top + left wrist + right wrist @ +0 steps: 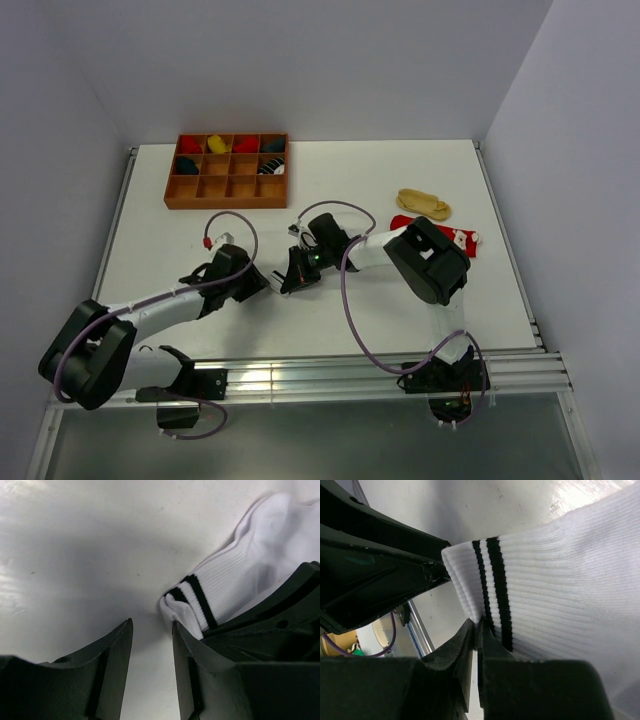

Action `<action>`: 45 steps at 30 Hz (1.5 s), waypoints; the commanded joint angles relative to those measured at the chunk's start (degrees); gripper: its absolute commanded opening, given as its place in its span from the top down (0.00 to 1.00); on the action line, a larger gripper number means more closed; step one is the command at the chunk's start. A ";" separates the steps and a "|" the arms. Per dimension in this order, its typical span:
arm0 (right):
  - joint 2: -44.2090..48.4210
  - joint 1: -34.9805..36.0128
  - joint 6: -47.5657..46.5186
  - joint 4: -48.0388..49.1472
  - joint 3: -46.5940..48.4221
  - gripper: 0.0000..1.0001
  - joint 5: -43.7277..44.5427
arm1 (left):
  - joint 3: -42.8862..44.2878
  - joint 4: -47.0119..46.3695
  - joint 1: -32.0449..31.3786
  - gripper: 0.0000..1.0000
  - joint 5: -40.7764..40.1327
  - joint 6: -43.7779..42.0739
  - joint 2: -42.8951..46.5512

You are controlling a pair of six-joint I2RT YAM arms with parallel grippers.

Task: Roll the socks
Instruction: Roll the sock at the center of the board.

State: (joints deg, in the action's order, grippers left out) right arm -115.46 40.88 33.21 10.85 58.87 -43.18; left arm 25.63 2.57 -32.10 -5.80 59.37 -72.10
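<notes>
While the right gripper [476,628] is all but closed, pinching the striped cuff edge of the white sock [560,580], the sock lies flat on the tabletop [75,555]. Its long axis runs from the cuff up-right to the toe in the left wrist view. Beside it the left gripper [152,626] is partly open with nothing between its fingers, one fingertip right against the cuff corner. The tan sock [423,204] and red sock [462,241] lie close together on the right, the red one partly under the right arm [425,260]. The wooden tray [227,190] sits far-left.
</notes>
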 commanded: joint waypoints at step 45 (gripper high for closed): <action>21.77 5.96 -8.69 1.98 -10.09 0.63 26.66 | 8.65 9.30 0.19 0.83 -2.72 -2.07 -13.42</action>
State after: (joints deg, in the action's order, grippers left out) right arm -95.22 46.65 25.82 8.93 49.76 -20.08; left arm 35.03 4.82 -31.97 -5.34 59.24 -83.11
